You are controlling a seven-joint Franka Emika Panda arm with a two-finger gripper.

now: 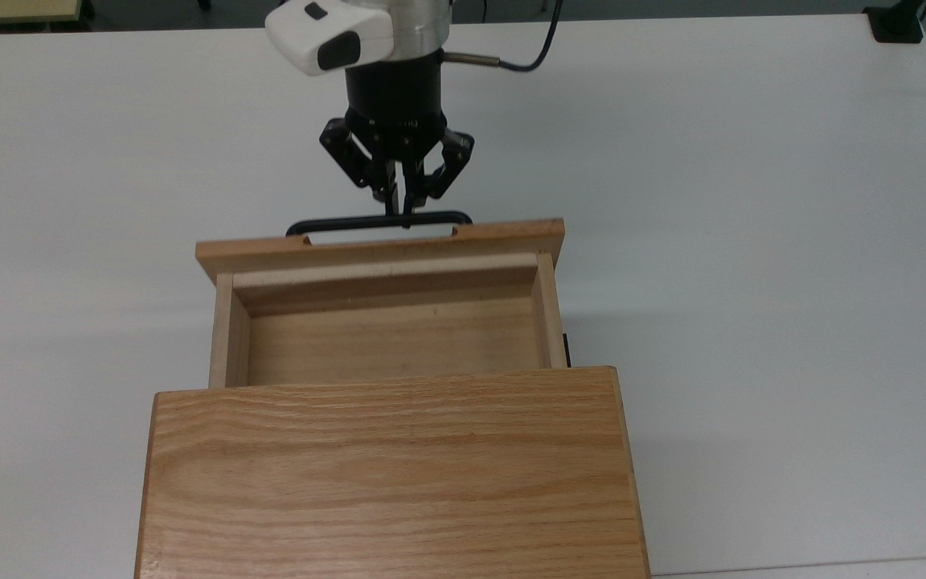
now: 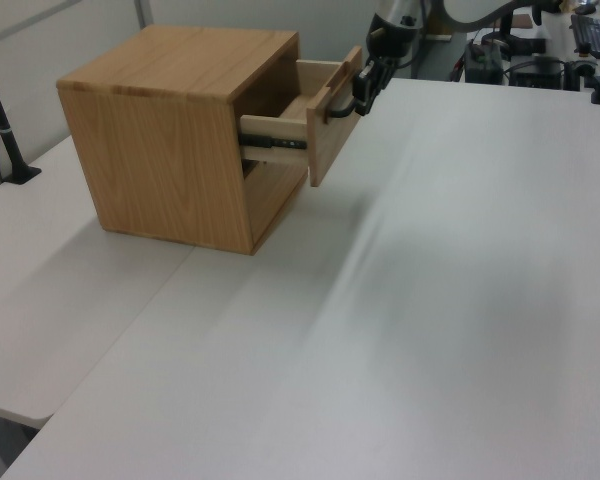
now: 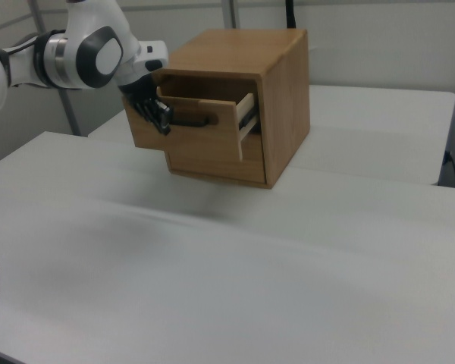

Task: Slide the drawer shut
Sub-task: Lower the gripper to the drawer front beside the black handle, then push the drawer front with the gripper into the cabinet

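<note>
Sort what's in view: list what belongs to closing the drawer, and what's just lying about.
Belongs to the job:
drawer, partly open
handle
gripper, shut, against the handle
cabinet

Just lying about:
white table
black stand
desk clutter behind
</note>
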